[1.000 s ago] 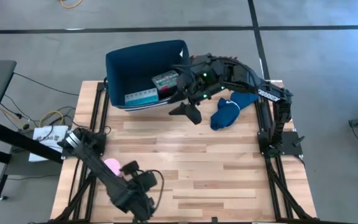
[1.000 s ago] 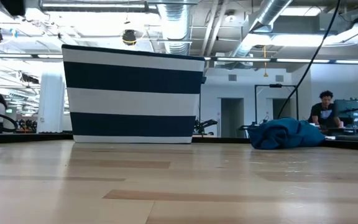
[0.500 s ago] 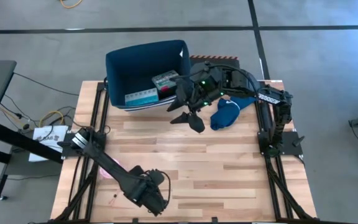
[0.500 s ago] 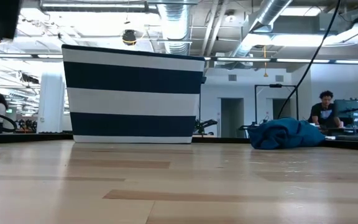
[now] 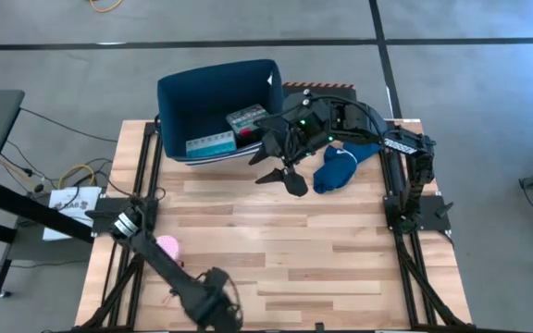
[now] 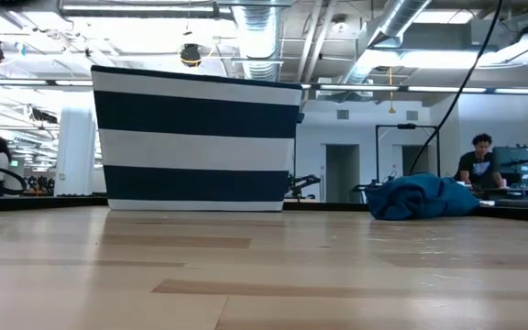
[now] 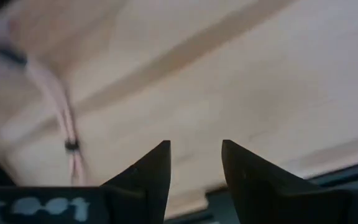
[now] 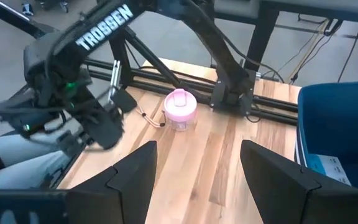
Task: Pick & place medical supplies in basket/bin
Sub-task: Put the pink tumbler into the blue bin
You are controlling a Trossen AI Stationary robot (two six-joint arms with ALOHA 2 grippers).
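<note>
The navy basket (image 5: 213, 92) stands at the table's far edge, and its outer wall is striped in the low view (image 6: 195, 137). A teal-green box (image 5: 209, 143) and a second small box (image 5: 246, 118) lie inside it. A round clear container with a pink lid stands upright on the table near the left edge (image 8: 180, 107). My left gripper (image 7: 194, 146) is open over bare wood at the near edge (image 5: 218, 310), with nothing between its fingers. My right gripper (image 5: 280, 173) hangs open beside the basket's near right corner (image 8: 197, 149).
A crumpled blue cloth (image 5: 340, 165) lies right of the basket (image 6: 424, 197). A thin pinkish stick-like thing (image 7: 64, 118) lies on the wood near my left gripper (image 5: 169, 298). A person (image 6: 475, 160) sits in the room far behind. Bare wood spans the table's middle and right.
My left gripper has swung from beside the pink-lidded container toward the table's near edge. The container stands where it was. My right gripper has dipped slightly toward the near edge beside the basket.
</note>
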